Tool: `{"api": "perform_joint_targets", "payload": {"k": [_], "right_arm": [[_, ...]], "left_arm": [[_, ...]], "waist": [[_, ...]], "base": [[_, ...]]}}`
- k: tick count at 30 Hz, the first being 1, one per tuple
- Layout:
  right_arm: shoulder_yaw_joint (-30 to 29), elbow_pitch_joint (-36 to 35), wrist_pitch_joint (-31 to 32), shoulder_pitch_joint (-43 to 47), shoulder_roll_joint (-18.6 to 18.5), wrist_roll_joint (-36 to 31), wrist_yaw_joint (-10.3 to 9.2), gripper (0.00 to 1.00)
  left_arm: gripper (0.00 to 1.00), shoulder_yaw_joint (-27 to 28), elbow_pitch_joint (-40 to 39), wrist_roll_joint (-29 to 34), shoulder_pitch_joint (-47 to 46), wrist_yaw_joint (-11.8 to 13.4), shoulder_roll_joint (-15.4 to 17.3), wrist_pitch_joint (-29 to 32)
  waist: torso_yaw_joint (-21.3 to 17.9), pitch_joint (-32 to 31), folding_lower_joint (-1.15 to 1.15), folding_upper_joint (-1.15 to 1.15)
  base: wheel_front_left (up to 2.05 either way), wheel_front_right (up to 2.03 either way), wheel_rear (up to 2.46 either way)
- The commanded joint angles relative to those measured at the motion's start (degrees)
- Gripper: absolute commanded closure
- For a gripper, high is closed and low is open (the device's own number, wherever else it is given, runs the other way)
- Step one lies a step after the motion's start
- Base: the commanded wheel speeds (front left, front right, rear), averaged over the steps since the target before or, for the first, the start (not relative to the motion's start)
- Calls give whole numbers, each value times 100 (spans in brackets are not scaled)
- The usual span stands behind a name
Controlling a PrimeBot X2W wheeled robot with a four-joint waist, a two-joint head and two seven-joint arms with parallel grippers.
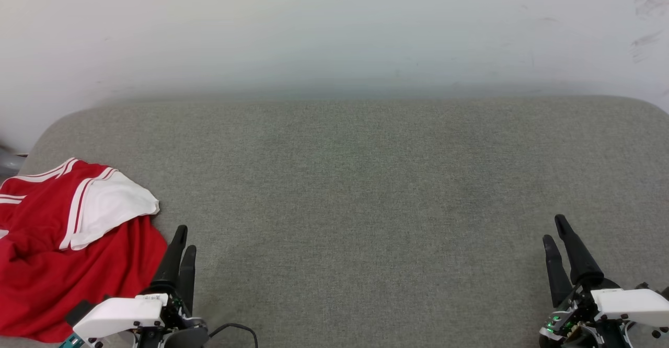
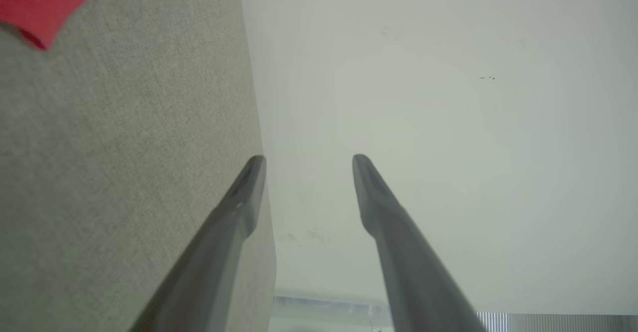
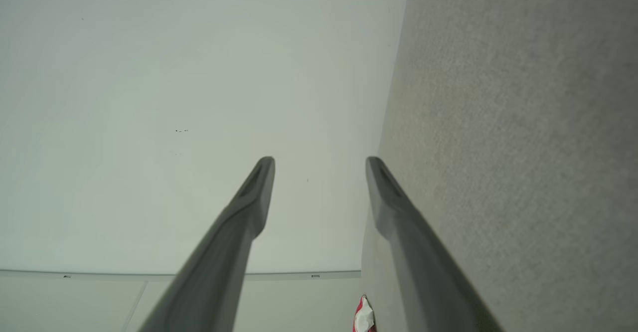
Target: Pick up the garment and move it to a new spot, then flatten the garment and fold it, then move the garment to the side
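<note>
Looks like we're at pick-up: the crumpled red thin-fabric jersey [image 1: 57,254] with white sleeves lies on the grey fabric surface [image 1: 366,207], left pincer [image 1: 186,238] just beside it, right pincer [image 1: 553,228] well apart, both wide, empty. Next we pinch an edge.

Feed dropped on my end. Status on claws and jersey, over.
Both open, empty: left claw beside garment, right claw well apart. Garment crumpled, unfolded, left end of grey pad. No obstruction seen.
</note>
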Motion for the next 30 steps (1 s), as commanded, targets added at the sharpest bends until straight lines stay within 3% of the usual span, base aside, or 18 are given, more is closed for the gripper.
{"api": "perform_joint_targets", "payload": {"k": [1,21,30], "right_arm": [[37,-159,-72,-66,-4,-54,1,0],[395,-981,-578,166,-72,-228,1,0],[501,-1182,-789,244,-213,-1084,1,0]], "left_arm": [[0,-65,-172,0,-111,-4,11,-71],[0,-505,-990,204,0,-8,14,-597],[0,-578,-1309,1201,63,-10,17,-803]], "waist": [[0,1,0,0],[31,2,0,0],[49,-7,0,0]], "base": [[0,0,0],[0,0,0],[0,0,0]]}}
